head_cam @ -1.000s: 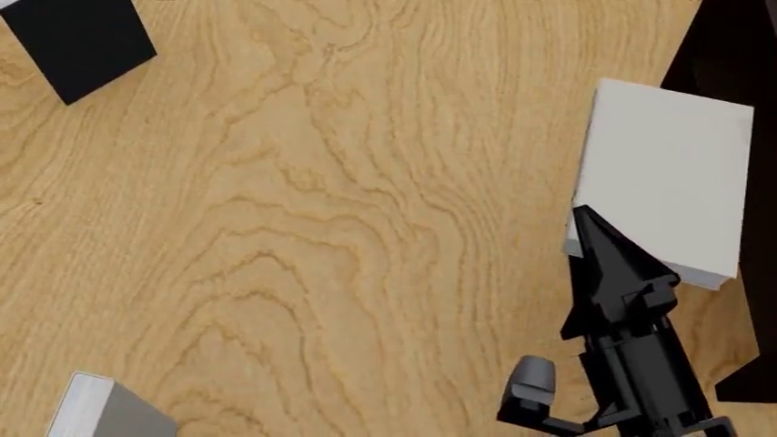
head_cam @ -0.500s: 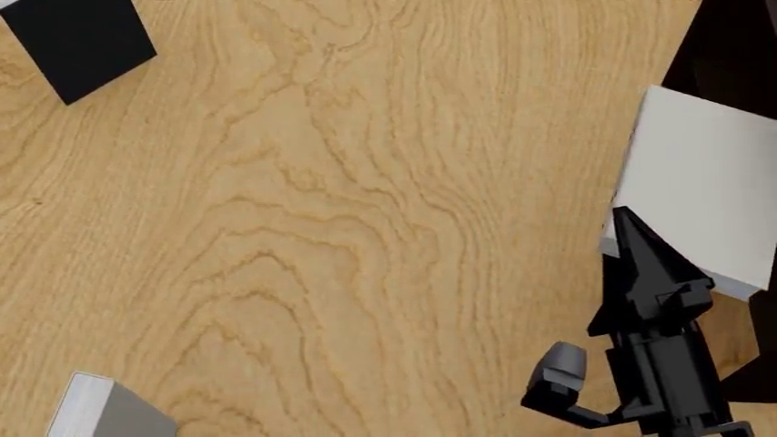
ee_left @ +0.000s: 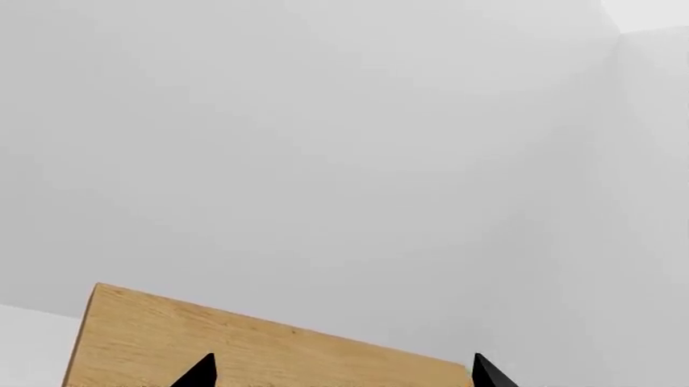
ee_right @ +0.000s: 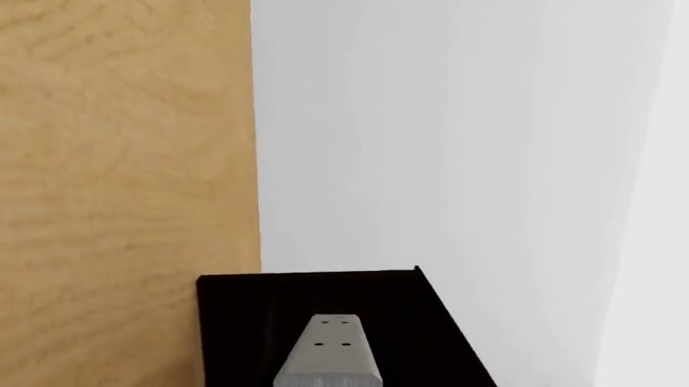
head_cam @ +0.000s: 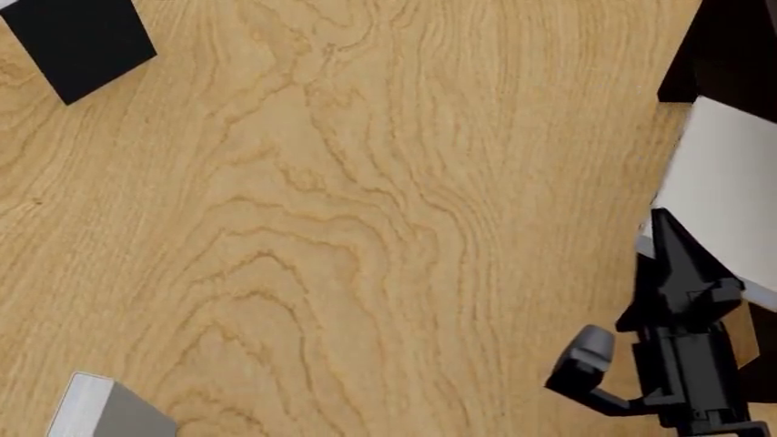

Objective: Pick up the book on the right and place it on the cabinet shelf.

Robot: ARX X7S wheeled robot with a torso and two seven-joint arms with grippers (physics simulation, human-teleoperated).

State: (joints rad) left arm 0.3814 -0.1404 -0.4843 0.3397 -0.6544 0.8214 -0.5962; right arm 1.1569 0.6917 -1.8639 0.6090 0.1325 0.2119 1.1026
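Head view: our right gripper [head_cam: 665, 238] clamped on near edge of book [head_cam: 725, 182], held off table [head_cam: 340, 228] beside cabinet shelf [head_cam: 729, 45]. Book looks rigid, smooth-covered, likely slippery; grip deep along edge. Left gripper [ee_left: 342, 372] spread wide, holding nothing.

Table [head_cam: 340, 228]: light wood, bold grain, matt. Book [head_cam: 729, 191]: plain matt pale grey cover. Cabinet shelf [head_cam: 729, 45]: near-black, flat matt. Right gripper [head_cam: 675, 238]: matt black plastic look.

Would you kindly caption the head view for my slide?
Right gripper carries the grey book over the wooden table beside the dark cabinet.
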